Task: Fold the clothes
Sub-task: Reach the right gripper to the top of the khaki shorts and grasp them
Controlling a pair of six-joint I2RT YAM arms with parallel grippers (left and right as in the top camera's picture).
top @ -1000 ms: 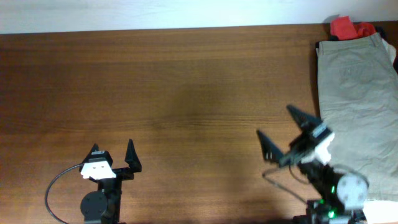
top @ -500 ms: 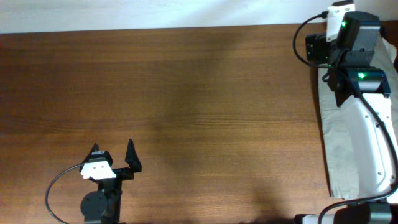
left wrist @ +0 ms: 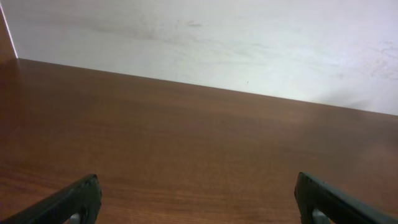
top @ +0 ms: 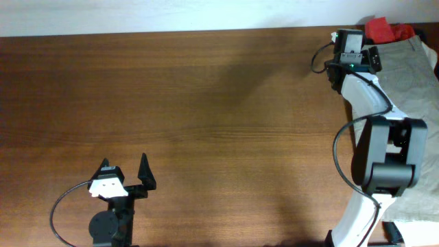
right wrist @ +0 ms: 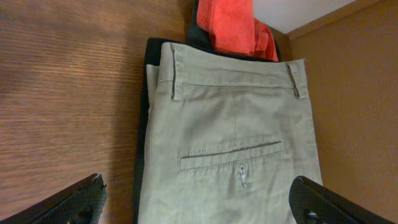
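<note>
Overhead first: the left end effector (top: 124, 165) sits low at the near left of the tabletop (top: 206, 103), fingers spread apart with nothing between them. The right arm (top: 363, 103) is stretched way out to the far right corner, its wrist right at the edge of the khaki shorts (top: 411, 103). The shorts lie flat along the right side of the tabletop, waistband toward the far edge, and a red garment (top: 384, 31) pokes out just past the waistband.

Left wrist cam: pretty much just wood grain and a pale wall (left wrist: 217, 37) behind it. Both dark fingertips show at the bottom corners, wide apart, holding nothing.

Right wrist cam: the right end effector (right wrist: 196, 190) is spread wide too, empty, hanging above the shorts. You get a good look at the waistband with its belt loops and the slit back pocket with a button under it. A black garment (right wrist: 144, 112) lies underneath the shorts, showing as a strip along their left edge. The red one is bunched up beyond the waistband, touching it.
</note>
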